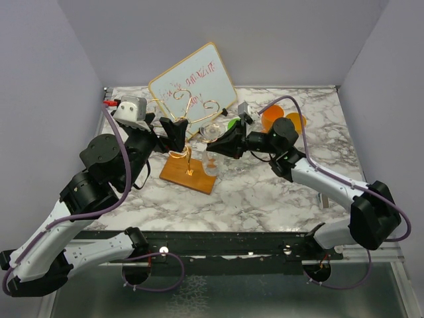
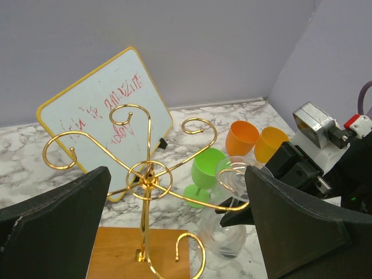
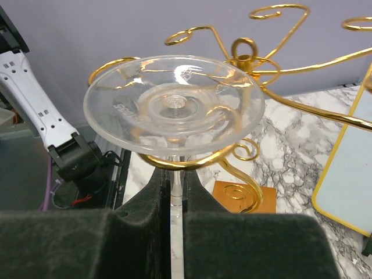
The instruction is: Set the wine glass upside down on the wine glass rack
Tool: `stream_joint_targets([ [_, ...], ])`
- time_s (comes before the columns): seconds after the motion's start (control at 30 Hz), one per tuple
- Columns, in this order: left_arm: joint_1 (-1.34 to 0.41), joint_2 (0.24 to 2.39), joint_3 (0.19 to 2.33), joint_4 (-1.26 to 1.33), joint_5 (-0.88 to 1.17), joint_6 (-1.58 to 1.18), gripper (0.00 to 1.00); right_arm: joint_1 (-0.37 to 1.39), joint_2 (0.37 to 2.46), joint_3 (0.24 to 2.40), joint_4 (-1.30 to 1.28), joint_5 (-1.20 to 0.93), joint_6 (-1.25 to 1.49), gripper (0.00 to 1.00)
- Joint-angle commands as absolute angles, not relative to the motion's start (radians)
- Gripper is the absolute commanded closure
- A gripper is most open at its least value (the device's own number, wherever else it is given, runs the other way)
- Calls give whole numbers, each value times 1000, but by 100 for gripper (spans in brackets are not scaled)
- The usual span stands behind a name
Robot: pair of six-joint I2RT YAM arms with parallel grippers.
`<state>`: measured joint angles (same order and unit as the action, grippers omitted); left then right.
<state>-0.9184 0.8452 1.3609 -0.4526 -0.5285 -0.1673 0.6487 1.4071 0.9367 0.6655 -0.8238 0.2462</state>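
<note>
The clear wine glass (image 3: 174,104) is upside down, its foot lying over a curled arm of the gold wine glass rack (image 3: 250,52). My right gripper (image 3: 177,186) is shut on its stem just below the curl. From above, the right gripper (image 1: 222,146) holds the glass (image 1: 211,165) beside the rack (image 1: 189,142), bowl low over the marble. My left gripper (image 1: 173,129) is open and empty. In its wrist view the jaws (image 2: 177,174) stand wide apart either side of the rack's post (image 2: 145,192), with the glass (image 2: 226,235) at right.
A tilted whiteboard (image 1: 195,83) stands behind the rack. A green glass (image 2: 209,171) and two orange glasses (image 2: 241,138) stand at the back right. The rack's wooden base (image 1: 189,173) lies mid-table on the marble top (image 1: 265,192).
</note>
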Motion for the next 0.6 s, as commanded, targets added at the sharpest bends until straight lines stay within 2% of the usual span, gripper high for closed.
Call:
stream_joint_targets([
  [0.0, -922, 838, 1353, -457, -529, -175, 1, 651, 1358, 915, 722, -809, 237, 99],
  [0.23, -922, 844, 1354, -457, -522, -181, 1, 650, 1373, 926, 693, -666, 247, 98],
  [0.4, -922, 846, 1355, -458, -514, -187, 1, 651, 1426, 972, 630, -670, 231, 96],
  [0.5, -922, 847, 1357, -460, -510, -189, 1, 652, 1445, 979, 618, -696, 229, 92],
  [0.57, -922, 846, 1359, -461, -507, -190, 1, 651, 1450, 983, 611, -722, 229, 85],
])
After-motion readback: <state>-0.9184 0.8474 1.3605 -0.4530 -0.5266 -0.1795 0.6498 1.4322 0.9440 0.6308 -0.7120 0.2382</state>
